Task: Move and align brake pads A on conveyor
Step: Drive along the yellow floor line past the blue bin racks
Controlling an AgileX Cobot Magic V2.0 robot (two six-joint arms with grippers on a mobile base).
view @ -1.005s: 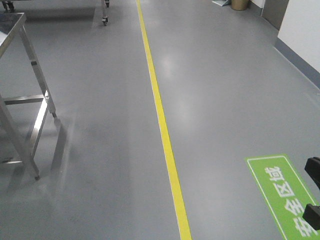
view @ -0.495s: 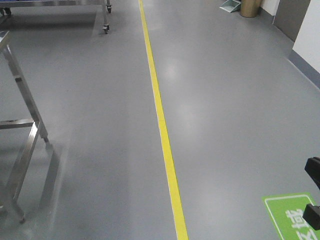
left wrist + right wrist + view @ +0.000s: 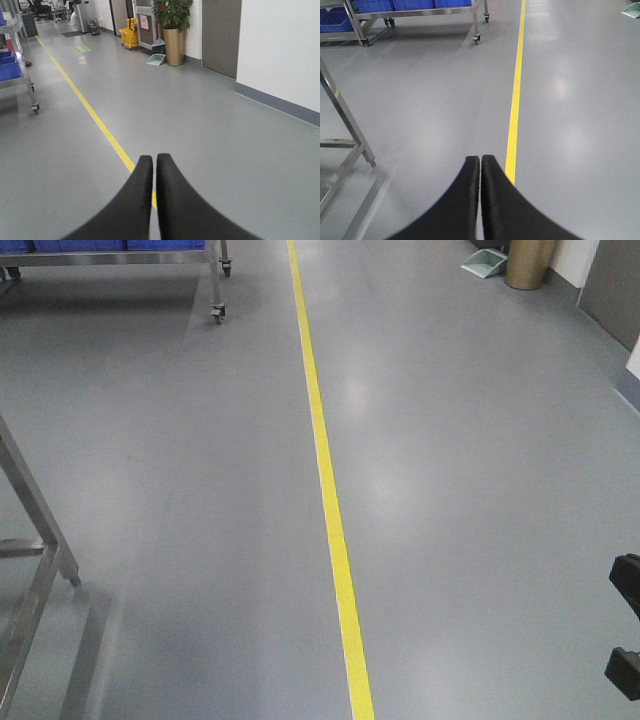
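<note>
Jaws pressed together and holding nothing, left gripper (image 3: 154, 161) and right gripper (image 3: 480, 160) hang above grey floor (image 3: 480, 490) split by a yellow line (image 3: 325, 470); steel frame leg (image 3: 347, 117) at left; brake pads and conveyor outside every view.

Holds the left gripper (image 3: 154, 160) out ahead and nearly level, curved black jaws closed against each other from tip to base with only a thin seam between. Carries the right gripper (image 3: 480, 160) tipped further downward, jaws likewise pressed together and gripping nothing. Shows two black parts (image 3: 626, 585) at the front view's right edge, one above the other, arm unclear.
</note>
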